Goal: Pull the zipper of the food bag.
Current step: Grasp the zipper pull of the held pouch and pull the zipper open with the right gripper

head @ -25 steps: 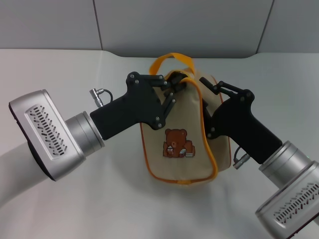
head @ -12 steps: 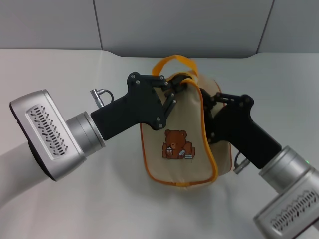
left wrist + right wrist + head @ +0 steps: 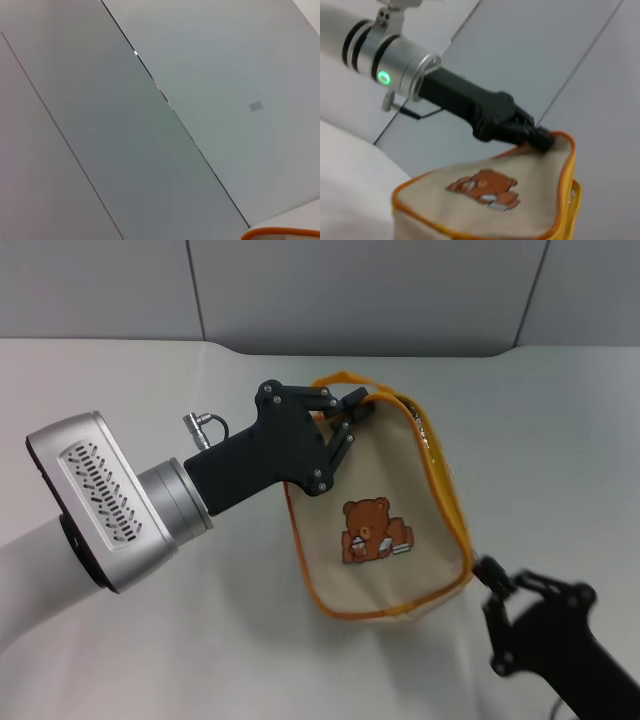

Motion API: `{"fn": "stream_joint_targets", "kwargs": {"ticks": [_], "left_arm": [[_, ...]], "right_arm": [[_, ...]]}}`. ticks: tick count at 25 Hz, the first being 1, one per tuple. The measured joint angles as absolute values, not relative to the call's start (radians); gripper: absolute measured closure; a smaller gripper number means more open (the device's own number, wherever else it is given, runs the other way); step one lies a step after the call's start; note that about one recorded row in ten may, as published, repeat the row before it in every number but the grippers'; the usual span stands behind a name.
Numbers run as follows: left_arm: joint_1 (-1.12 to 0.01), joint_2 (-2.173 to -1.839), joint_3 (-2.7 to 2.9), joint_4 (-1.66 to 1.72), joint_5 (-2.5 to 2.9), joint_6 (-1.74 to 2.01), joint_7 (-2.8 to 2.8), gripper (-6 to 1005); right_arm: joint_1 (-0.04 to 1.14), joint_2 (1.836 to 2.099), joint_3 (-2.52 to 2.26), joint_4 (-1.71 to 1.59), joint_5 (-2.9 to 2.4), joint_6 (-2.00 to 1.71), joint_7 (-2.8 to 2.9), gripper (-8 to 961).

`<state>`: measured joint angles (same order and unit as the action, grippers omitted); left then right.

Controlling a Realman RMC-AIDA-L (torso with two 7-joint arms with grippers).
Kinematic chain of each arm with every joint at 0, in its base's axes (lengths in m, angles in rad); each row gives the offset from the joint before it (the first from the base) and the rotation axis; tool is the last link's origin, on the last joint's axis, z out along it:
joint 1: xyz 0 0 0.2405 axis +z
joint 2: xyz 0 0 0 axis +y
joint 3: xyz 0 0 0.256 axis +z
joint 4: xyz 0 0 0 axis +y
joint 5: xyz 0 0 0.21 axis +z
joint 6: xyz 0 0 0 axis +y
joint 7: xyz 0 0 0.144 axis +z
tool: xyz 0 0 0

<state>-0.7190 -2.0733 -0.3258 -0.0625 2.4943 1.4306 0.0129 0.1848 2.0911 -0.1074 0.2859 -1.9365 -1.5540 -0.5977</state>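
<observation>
Bag centre-frame in the head view: the food bag [image 3: 385, 520] lies on the worktop [image 3: 150, 380], its upper corner pinched by the left gripper [image 3: 352, 412], anchoring it. Along its right edge runs the zipper [image 3: 440, 475]; the right gripper [image 3: 492, 575] sits lower right, fingers shut, pull tab unseen.

Left wrist view shows only an orange edge at the bottom.

Right wrist view confirms the left fingers clamping that corner.

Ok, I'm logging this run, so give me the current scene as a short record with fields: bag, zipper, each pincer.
food bag: beige, bear patch up, on the table
zipper: runs along the bag's right edge, looks parted
left pincer: shut on the bag's top corner, by the orange strap
right pincer: low at the bag's near right corner, shut at the fabric's edge
table: pale surface under the bag
</observation>
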Motion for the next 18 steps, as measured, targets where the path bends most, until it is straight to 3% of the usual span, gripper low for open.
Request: {"fn": "stream_joint_targets", "kwargs": {"ticks": [15,18], "left_arm": [[-0.654,-2.079,-0.329,-0.135,2.487,1.329,-0.053,940],[-0.619,-2.080,-0.342,-0.187,2.484,1.313,-0.054,940]], "right_arm": [[0.160,2.083,-0.075,0.245,-1.909,-1.584,-0.393,873],[0.186,2.082,-0.088,0.179,-1.915,-1.599,-0.200,794]]}}
